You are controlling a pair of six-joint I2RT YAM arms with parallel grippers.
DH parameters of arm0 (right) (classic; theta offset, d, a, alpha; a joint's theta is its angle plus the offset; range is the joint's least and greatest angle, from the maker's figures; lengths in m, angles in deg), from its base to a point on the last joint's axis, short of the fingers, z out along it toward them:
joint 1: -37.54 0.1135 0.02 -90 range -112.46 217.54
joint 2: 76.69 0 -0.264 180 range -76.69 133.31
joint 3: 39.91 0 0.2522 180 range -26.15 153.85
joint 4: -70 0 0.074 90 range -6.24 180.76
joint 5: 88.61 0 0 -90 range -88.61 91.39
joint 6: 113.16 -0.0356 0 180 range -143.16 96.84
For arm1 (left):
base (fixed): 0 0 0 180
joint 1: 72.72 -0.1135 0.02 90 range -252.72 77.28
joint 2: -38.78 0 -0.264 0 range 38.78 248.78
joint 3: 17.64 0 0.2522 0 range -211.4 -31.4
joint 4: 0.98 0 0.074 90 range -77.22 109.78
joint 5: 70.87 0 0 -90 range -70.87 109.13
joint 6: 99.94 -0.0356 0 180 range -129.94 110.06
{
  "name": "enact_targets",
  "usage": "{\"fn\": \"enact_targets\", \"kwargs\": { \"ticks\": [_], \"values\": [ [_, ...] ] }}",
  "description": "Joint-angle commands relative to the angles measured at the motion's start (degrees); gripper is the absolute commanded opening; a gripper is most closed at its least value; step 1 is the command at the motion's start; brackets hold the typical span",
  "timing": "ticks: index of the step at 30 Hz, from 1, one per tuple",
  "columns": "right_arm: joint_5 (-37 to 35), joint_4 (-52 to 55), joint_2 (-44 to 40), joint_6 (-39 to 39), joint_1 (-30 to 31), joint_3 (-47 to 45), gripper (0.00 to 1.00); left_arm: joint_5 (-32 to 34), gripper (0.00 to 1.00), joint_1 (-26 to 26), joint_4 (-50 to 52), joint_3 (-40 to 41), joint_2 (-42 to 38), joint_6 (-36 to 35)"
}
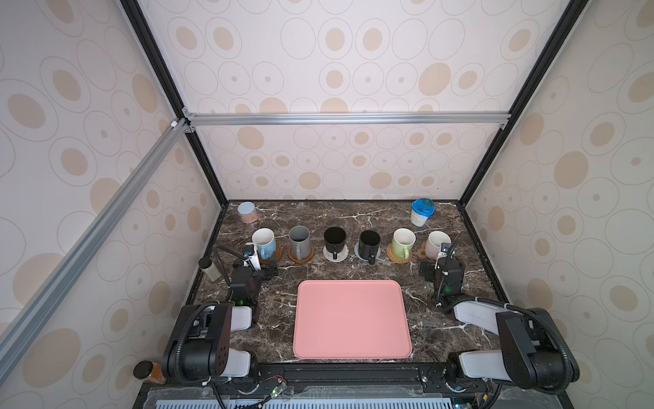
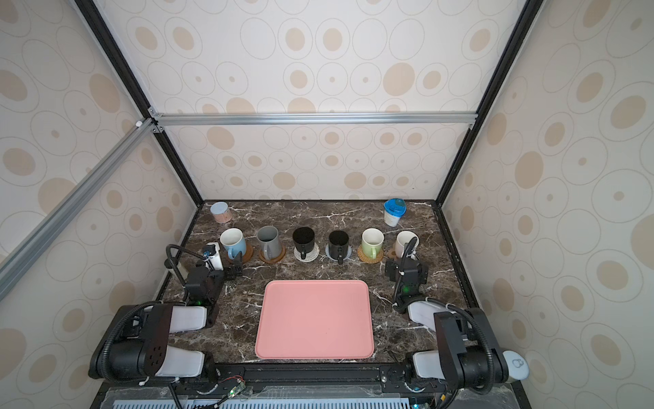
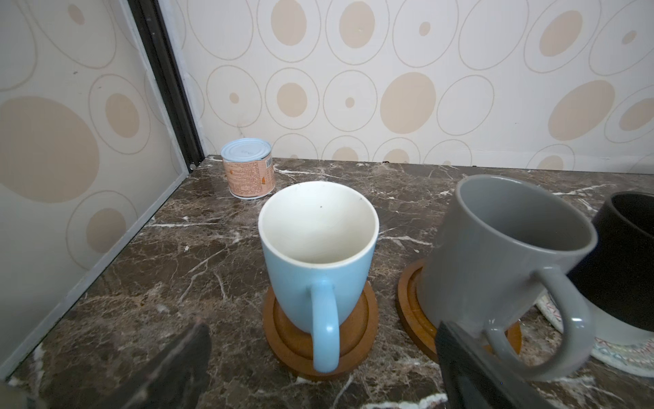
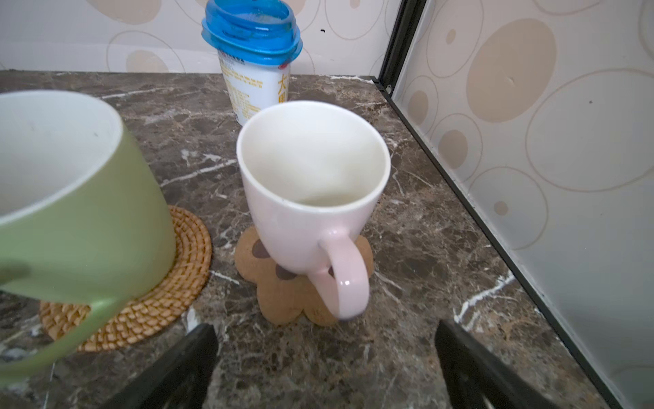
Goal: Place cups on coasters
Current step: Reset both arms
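Six cups stand in a row in both top views, each on a coaster. The light blue cup point(image 3: 318, 248) is on a brown wooden disc point(image 3: 357, 336), the grey cup point(image 3: 495, 255) on another disc point(image 1: 300, 257), and two black cups point(image 1: 334, 239) point(image 1: 369, 244) on whitish point(image 1: 335, 255) and blue-grey point(image 1: 358, 252) round coasters. The green cup point(image 4: 78, 212) rests on tan rattan point(image 4: 170, 301), the white-pink cup point(image 4: 311, 198) on the paw-shaped mat point(image 4: 283, 301). My left gripper point(image 3: 323, 340) is open before the blue cup's handle. My right gripper point(image 4: 325, 336) is open before the pink handle.
A large pink tray point(image 1: 352, 318) lies in the table's middle front. A pinkish can point(image 1: 246, 211) stands at the back left and a blue-lidded white jar point(image 1: 421, 212) at the back right. Enclosure walls bound the table closely on both sides.
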Motion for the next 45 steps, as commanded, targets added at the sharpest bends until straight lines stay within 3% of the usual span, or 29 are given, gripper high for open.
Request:
{"fn": "enact_targets", "kwargs": {
  "ticks": [1, 3, 5, 6, 9, 12, 15, 45],
  "values": [
    [2.8, -15.5, 6.5, -0.6, -2.0, -1.7, 1.00, -1.6, 1.00, -0.2, -7.8, 0.3, 2.8, -3.5],
    [5.9, -7.3, 5.6, -0.9, -2.2, 0.8, 1.00, -0.6, 1.00, -0.1, -15.2, 2.6, 6.3, -3.5],
    [5.1, -13.6, 9.4, -0.1, -2.2, -0.1, 1.00, -1.7, 1.00, -0.1, -20.5, 4.0, 8.8, -3.5],
    [6.0, -17.0, 10.8, 0.9, -2.2, -0.4, 0.99, -1.7, 1.00, -0.1, -16.2, 3.1, 7.3, -4.1],
    [6.3, -8.5, 8.5, -0.3, -2.1, 1.7, 1.00, -2.7, 1.00, 0.1, -15.0, 1.9, 7.9, -4.7],
    [6.1, -13.2, 10.1, 0.6, -2.1, 0.8, 0.99, -1.8, 1.00, 0.6, -14.2, 1.4, 8.1, -4.9],
    [6.3, -8.4, 8.9, 0.2, -2.1, 2.2, 1.00, -1.8, 1.00, 0.5, -14.4, 1.4, 8.2, -4.9],
    [6.5, -8.9, 9.1, 0.6, -2.0, 2.2, 1.00, -1.5, 1.00, 0.7, -15.3, 1.7, 8.3, -4.8]
  ]
}}
